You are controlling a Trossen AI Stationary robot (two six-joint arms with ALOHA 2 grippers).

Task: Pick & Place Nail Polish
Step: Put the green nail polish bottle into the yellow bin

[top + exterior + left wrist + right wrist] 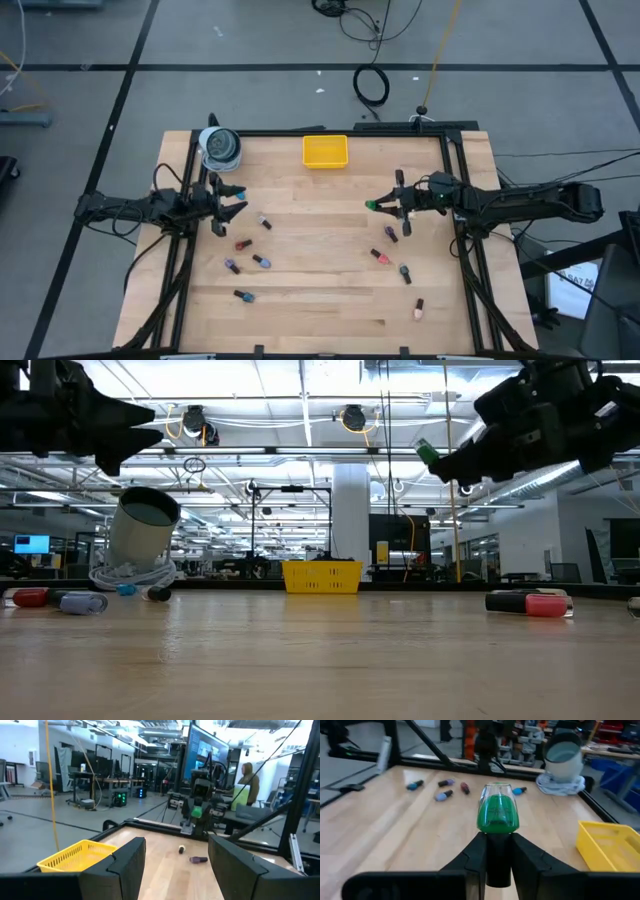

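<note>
- High view: right gripper (376, 205) hangs above the desk (330, 300), right of centre, its fingers closed on a green nail polish bottle (498, 813) by the dark cap, body pointing forward.
- Risk: the grip is on the narrow cap only; a fast swing toward the yellow tray (325, 151) could let the bottle pivot or slip out. Releasing short of the tray would send it rolling on the desk.
- Right arm reaches in from the right edge, held well clear of the desk in the low view.
- Left gripper (236, 201) waits above the desk's left side, near the whitish cylindrical container, fingers spread wide and holding nothing.
- Remaining bottles (248, 262) lie scattered on the desk, left and right.
</note>
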